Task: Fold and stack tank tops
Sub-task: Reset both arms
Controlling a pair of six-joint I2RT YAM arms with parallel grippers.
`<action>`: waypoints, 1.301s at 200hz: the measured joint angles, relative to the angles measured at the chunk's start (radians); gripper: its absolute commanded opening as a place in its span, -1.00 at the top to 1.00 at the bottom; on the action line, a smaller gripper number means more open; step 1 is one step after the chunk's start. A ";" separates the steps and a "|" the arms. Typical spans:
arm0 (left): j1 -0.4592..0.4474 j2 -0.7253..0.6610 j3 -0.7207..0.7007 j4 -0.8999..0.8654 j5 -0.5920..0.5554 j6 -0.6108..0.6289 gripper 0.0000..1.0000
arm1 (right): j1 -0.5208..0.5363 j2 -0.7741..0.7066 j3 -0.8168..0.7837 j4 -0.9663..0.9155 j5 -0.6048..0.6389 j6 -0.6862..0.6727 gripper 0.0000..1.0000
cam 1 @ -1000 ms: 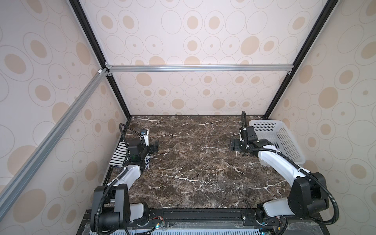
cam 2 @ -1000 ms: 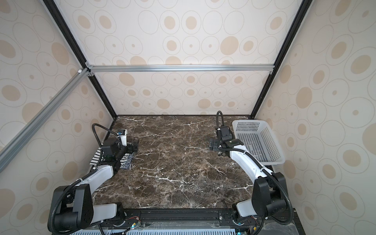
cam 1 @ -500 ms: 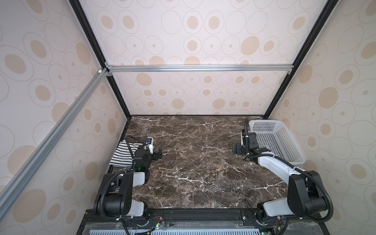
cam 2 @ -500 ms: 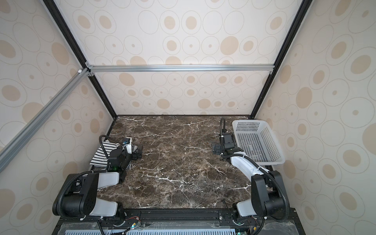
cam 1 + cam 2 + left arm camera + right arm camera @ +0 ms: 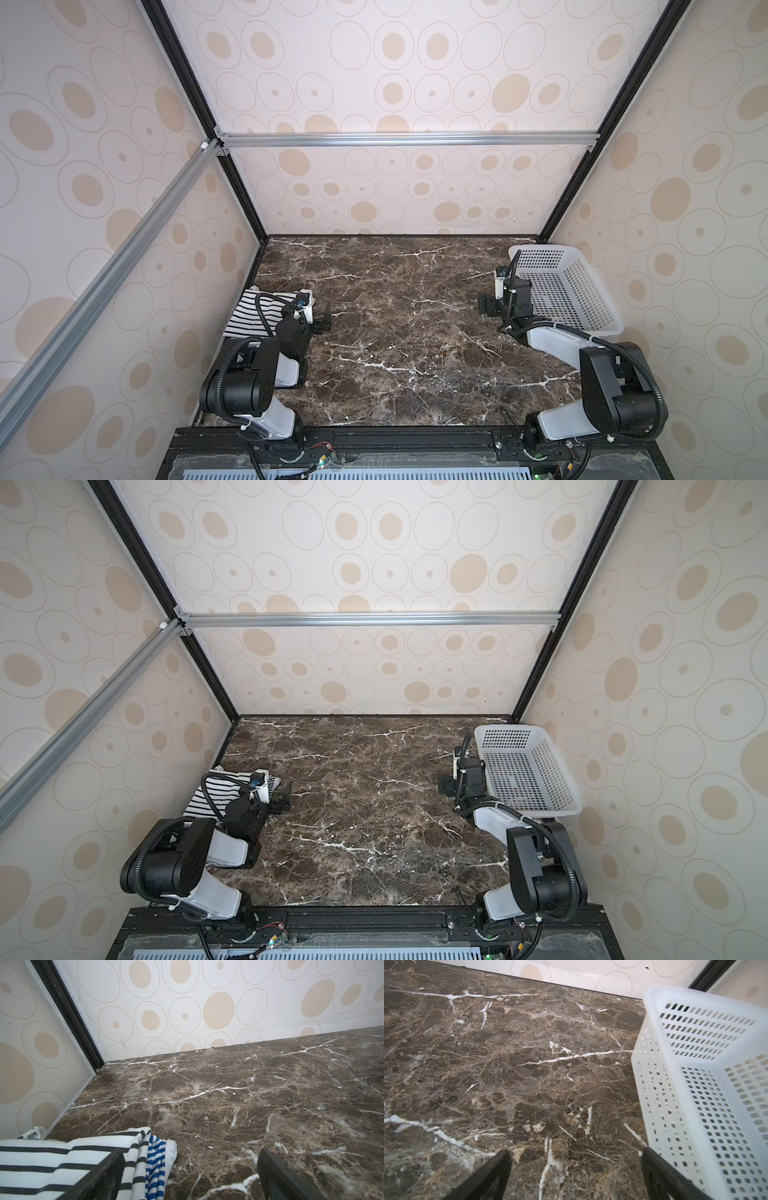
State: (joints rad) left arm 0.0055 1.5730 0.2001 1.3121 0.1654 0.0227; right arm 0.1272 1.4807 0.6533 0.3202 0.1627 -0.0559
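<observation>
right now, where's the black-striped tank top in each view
In a top view: black-striped tank top lies on the table against the left wall.
In a top view: same spot, by the left wall.
Left wrist: close up, beside the wall.
Right wrist: not in it.
Shared landmark: marble tabletop.

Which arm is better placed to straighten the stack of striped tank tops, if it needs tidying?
Left. The left gripper sits open right beside the stacked tank tops, while the right gripper is across the table, next to the basket.
</observation>
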 measured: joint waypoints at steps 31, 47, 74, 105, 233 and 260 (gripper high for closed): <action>0.000 0.002 0.000 0.020 0.000 0.000 -0.99 | -0.051 0.036 -0.082 0.145 -0.079 0.001 -0.93; 0.000 0.002 0.000 0.021 0.000 0.000 -0.99 | -0.060 0.035 -0.126 0.182 -0.111 -0.001 -0.94; 0.000 0.002 0.000 0.026 0.000 0.000 -0.99 | -0.062 0.035 -0.182 0.278 -0.151 -0.002 -0.95; 0.000 0.002 0.000 0.032 0.000 0.000 -0.99 | -0.063 0.035 -0.194 0.344 -0.163 -0.002 -0.97; 0.000 0.002 0.000 0.035 0.000 0.000 -0.99 | -0.064 0.035 -0.199 0.406 -0.163 -0.001 -1.00; 0.000 0.002 0.000 0.035 0.000 0.000 -0.99 | -0.064 0.035 -0.200 0.406 -0.163 -0.001 -1.00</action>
State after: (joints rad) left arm 0.0055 1.5745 0.2001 1.3476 0.1654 0.0227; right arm 0.0631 1.5162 0.4538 0.7261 -0.0006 -0.0570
